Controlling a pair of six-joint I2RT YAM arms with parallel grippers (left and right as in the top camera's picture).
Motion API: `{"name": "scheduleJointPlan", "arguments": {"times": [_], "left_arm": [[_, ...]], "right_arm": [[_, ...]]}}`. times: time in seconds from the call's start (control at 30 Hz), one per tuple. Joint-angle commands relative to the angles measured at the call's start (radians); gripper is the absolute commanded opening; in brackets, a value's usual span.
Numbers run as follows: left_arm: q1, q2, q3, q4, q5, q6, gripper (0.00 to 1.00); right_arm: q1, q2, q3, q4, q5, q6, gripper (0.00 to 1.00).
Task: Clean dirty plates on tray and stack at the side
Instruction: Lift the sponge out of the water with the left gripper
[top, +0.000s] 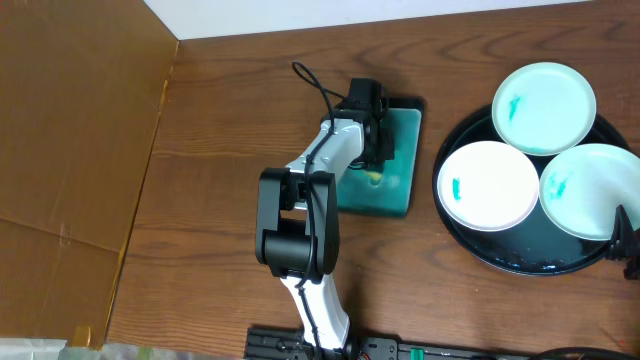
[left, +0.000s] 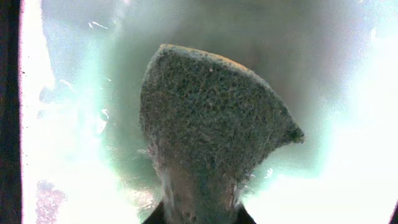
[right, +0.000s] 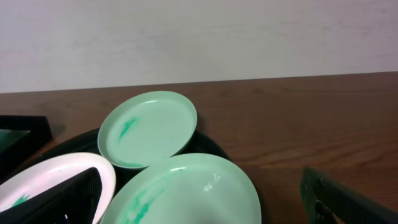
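Plates (top: 489, 186) lie right of left tool (top: 377, 163) gripping sponge (left: 211, 118).

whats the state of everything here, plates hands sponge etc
plates: all three smeared teal, on the tray, unstacked
tray: holding all three plates
sponge: pinched, down in the teal dish
left hand: shut on sponge
right hand: open, empty

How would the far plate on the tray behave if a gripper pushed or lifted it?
The far plate overhangs the tray rim and looks tilted, so a nudge would probably rock or slide it. Its glossy surface suggests a slippery grip. It looks rigid, so it should lift without flexing.
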Motion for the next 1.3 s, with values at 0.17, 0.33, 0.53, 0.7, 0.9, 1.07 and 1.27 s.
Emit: {"name": "scheduleJointPlan", "arguments": {"times": [0.17,0.33,0.53,0.7,0.9,1.07,1.27], "left_arm": [[0.0,-0.181,0.004,-0.041,-0.009,-0.023,0.07],[-0.002,-0.339,0.004,-0.083,0.002,-0.066,0.07],[-0.002,-0.418,0.003,-0.135,0.002,-0.082,0.07],[-0.002,-0.368,-0.058,-0.101,0.002,-0.14,0.07],[0.001,-0.251,-0.114,-0.072,0.002,-0.171,0.08],[0.0,-0.347,-0.005,-0.187,0.002,-0.171,0.07],[-0.003,-0.545,0.018,-0.206,0.002,-0.172,0.08]], "right_arm": [[0.007,-0.002,-0.002,-0.004,-0.002,-0.01,0.99],[0.007,-0.002,-0.002,-0.004,-0.002,-0.01,0.99],[0.007,-0.002,-0.002,-0.004,-0.002,-0.01,0.99],[0.007,-0.002,-0.002,-0.004,-0.002,-0.01,0.99],[0.007,-0.002,-0.002,-0.004,-0.002,-0.01,0.99],[0.007,-0.002,-0.002,-0.004,-0.002,-0.01,0.99],[0.007,-0.002,-0.002,-0.004,-0.002,-0.01,0.99]]}}
